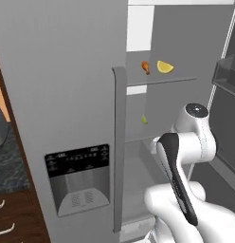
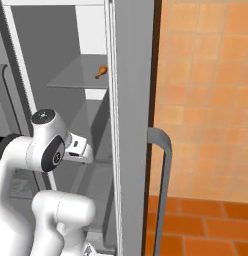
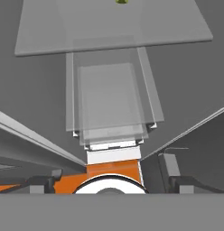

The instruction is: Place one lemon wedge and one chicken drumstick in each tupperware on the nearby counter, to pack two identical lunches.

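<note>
At the far left of the left base view, a strip of the counter (image 1: 8, 156) is seen, dark speckled stone above dark wood drawers (image 1: 15, 216) with curved silver handles. To its right stands the closed grey fridge door (image 1: 67, 95), fitted with a dispenser panel (image 1: 77, 179). A row of small pale characters runs across the dark top of that panel; the writing is too small to be read. A vertical grey handle (image 1: 119, 147) is mounted along the door's right edge.

Inside the open fridge compartment, a chicken drumstick (image 1: 146, 67) is located on the upper glass shelf (image 1: 162, 79). Its long axis runs roughly up and down in the left base view, with the fat rounded end uppermost and the thin bone end pointing downward. Just beside it to the right lies a lemon wedge (image 1: 164, 67), long axis roughly level, curved side down. A second, smaller pale green wedge (image 1: 144, 120) is seen on the shelf below.

The arm (image 1: 185, 142) is raised in front of the lower compartment, elbow bent, with the hand directed into the fridge. In the hand view, the gripper (image 3: 112, 182) is shown with its fingertips (image 3: 41, 182) spread wide apart and nothing between them.

In the right base view, an orange tiled wall (image 2: 206, 100) is seen to the right.
</note>
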Motion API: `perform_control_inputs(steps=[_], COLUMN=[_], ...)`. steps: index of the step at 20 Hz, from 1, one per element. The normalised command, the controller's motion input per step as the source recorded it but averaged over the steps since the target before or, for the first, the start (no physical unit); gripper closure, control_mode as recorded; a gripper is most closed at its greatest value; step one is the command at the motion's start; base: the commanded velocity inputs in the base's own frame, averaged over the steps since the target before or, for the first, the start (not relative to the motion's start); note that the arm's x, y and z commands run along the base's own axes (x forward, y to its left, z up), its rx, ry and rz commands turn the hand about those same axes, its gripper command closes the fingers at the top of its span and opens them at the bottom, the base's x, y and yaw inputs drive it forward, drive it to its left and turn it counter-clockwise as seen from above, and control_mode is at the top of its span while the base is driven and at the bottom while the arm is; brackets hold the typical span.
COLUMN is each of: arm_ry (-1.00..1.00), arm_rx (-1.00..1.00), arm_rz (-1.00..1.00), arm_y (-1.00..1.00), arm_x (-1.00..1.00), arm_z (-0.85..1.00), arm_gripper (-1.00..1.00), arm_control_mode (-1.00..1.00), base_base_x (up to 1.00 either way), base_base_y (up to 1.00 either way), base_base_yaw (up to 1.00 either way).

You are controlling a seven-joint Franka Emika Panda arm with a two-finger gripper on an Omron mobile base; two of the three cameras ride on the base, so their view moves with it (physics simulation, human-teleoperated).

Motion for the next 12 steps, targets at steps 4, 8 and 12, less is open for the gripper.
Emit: perform_control_inputs(steps=[4, 8, 12], arm_ry=[0.0, 0.0, 0.0], arm_rx=[0.0, 0.0, 0.0], arm_rz=[0.0, 0.0, 0.0], arm_y=[0.0, 0.0, 0.0], arm_x=[0.0, 0.0, 0.0], arm_z=[0.0, 0.0, 0.0], arm_gripper=[-1.0, -1.0, -1.0], arm_control_mode=[1.0, 1.0, 1.0], base_base_x=[0.37, 0.6, 0.49], base_base_y=[0.0, -0.03, -0.18], base_base_yaw=[0.0, 0.0, 0.01])
